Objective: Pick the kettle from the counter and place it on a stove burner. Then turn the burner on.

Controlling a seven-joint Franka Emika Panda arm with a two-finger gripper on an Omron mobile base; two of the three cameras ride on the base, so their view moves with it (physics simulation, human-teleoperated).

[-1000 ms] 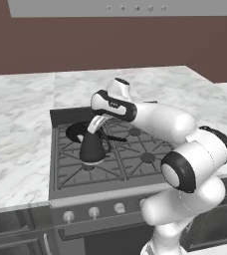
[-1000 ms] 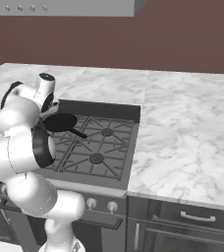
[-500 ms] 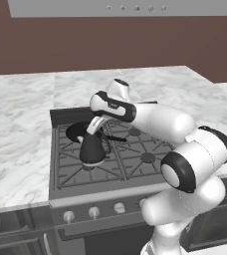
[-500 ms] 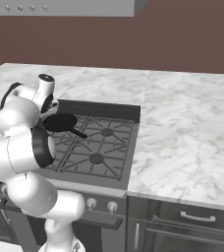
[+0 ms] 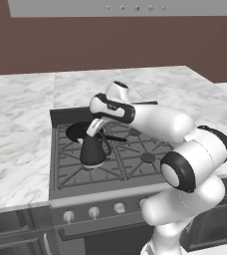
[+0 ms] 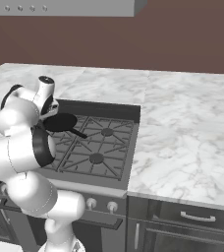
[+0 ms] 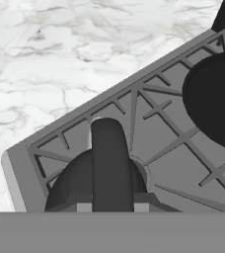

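The small black kettle [image 5: 92, 152] stands upright over the stove's front-left burner, its base at the grate bars. My gripper [image 5: 96, 130] reaches down from above and is shut on its thin loop handle. In the hand view the dark handle [image 7: 109, 158] runs up between my two fingertips [image 7: 85, 206], with the kettle's rounded body [image 7: 67, 185] below it over the grate. The free front-right stove burner [image 5: 148, 157] lies to the kettle's right. The white marble counter [image 5: 16, 129] flanks the stove on both sides.
A flat black frying pan [image 5: 77, 131] sits on the rear-left burner just behind the kettle, its handle pointing right [image 6: 60, 122]. Round silver knobs [image 5: 93, 212] line the stove's front panel. A grey hood [image 5: 135, 7] hangs above.
The kettle has sunk slightly toward the front-left grate, still in my grip. The arm has barely moved otherwise.
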